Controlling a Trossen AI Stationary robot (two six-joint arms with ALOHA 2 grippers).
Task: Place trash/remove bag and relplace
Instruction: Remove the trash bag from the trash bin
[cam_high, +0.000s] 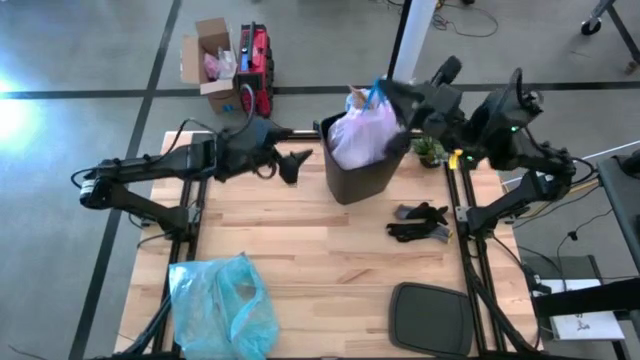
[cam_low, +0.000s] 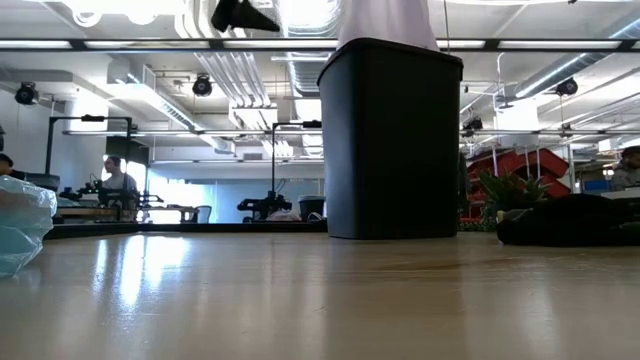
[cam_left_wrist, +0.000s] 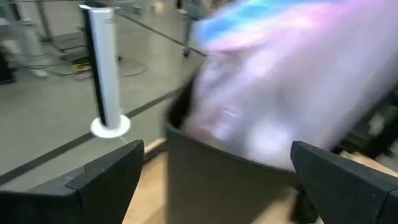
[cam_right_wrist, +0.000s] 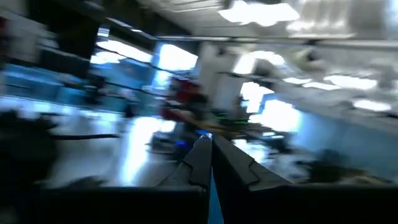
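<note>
The pale lavender-pink bag (cam_high: 365, 132) bulges up out of the black bin (cam_high: 358, 172), which stands upright near the far edge of the wooden table (cam_high: 320, 255). The bag's gathered top, with a blue drawstring loop (cam_high: 375, 93), rises above the bin's far right corner. The right gripper (cam_high: 392, 92) hovers over that corner, right at the blue loop; its fingers (cam_right_wrist: 205, 163) are pressed tight together, and a thin strip of blue shows just below them in the right wrist view, though whether the loop is actually pinched between them cannot be told. The left gripper (cam_high: 293, 163) hangs just beside the bin's left side, apart from it, pointing at the bin; its fingers (cam_left_wrist: 102, 180) stand spread wide with nothing between them, and through the gap the left wrist view shows the bin wall and the pink bag swelling above the rim. In the low view the bin (cam_low: 392, 140) towers on the tabletop with a pale stretch of the bag (cam_low: 388, 22) rising from its top. A crumpled light-blue plastic bag (cam_high: 222, 305) lies at the near left part of the table, well apart from both grippers. A pair of black gloves (cam_high: 420, 222) lies to the right of the bin, and a black lid (cam_high: 430, 318) rests at the near right edge. No loose scraps of trash can be made out on the table.
</note>
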